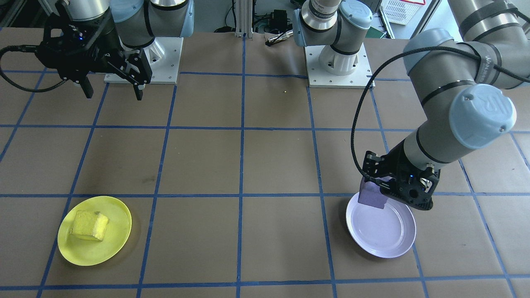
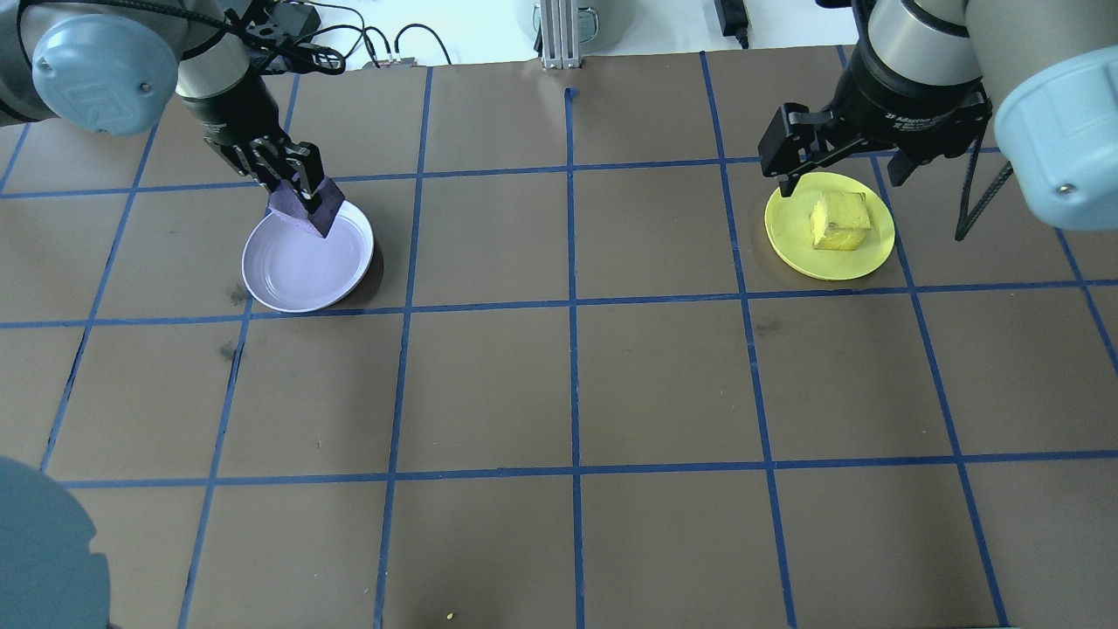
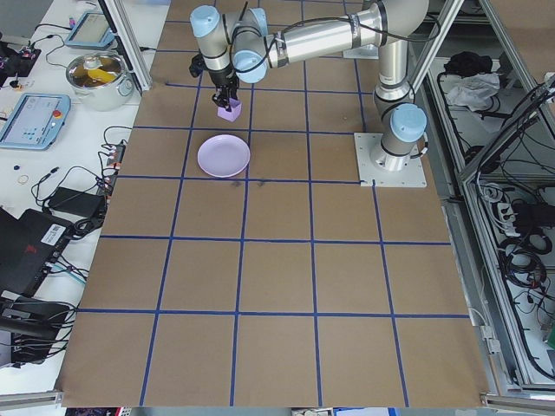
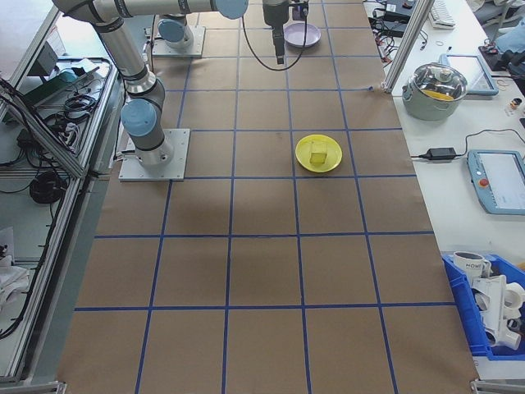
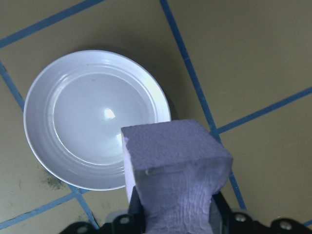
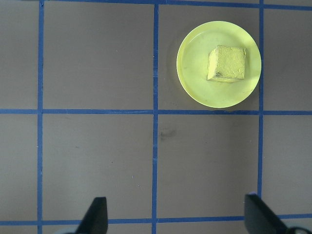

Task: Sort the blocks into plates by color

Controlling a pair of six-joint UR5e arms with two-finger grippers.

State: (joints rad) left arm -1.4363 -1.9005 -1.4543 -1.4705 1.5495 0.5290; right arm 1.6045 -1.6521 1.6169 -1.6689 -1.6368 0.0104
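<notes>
I see the lavender-white plate (image 2: pixel 306 262) bare, my left gripper (image 2: pixel 297 188) above its rim, clenched on the purple block (image 2: pixel 307 208). The yellow plate (image 2: pixel 830 238) holds the yellow block (image 2: pixel 840 220). My right gripper (image 1: pixel 112 89) hangs raised, well apart from that plate, fingers spread, carrying nothing.

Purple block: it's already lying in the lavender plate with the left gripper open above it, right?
Not quite. The purple block is not lying in the lavender plate; the left gripper is shut on it, holding it above the plate's edge, as the left wrist view shows.
</notes>
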